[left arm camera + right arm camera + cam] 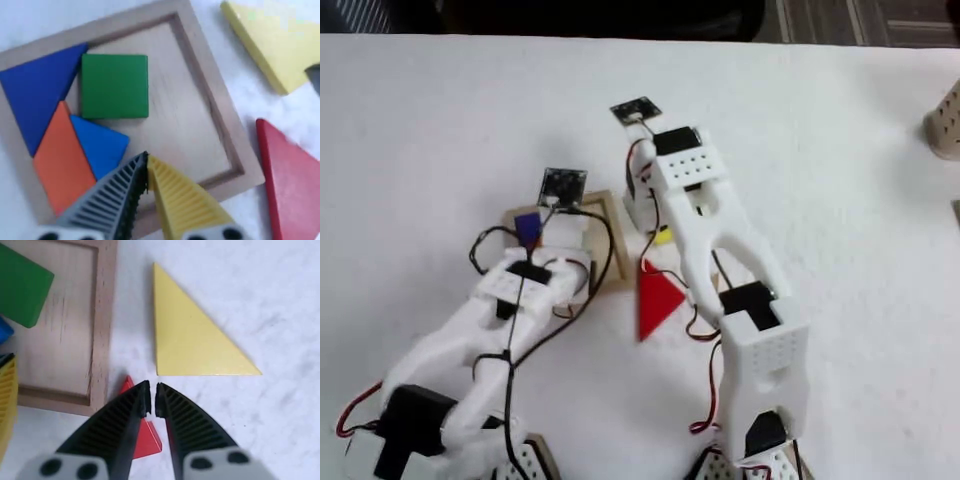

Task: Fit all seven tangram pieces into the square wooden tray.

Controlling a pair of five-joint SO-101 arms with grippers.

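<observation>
The square wooden tray (210,107) holds a dark blue triangle (37,92), a green square (115,86), an orange piece (62,162) and a lighter blue piece (100,142). My left gripper (146,167) hangs over the tray's bare floor beside the blue piece, shut with nothing in it. Outside the tray lie a yellow triangle (190,340) and a red triangle (655,298). My right gripper (151,396) is shut and empty, hovering over the table between the yellow triangle's edge and the red triangle's tip (145,437), next to the tray rim (102,335).
Both arms crowd the middle of the white table (840,150), the left arm (490,320) over the tray (617,262) and the right arm (720,250) beside it. A pale perforated object (945,125) stands at the far right edge. Cables trail near the tray.
</observation>
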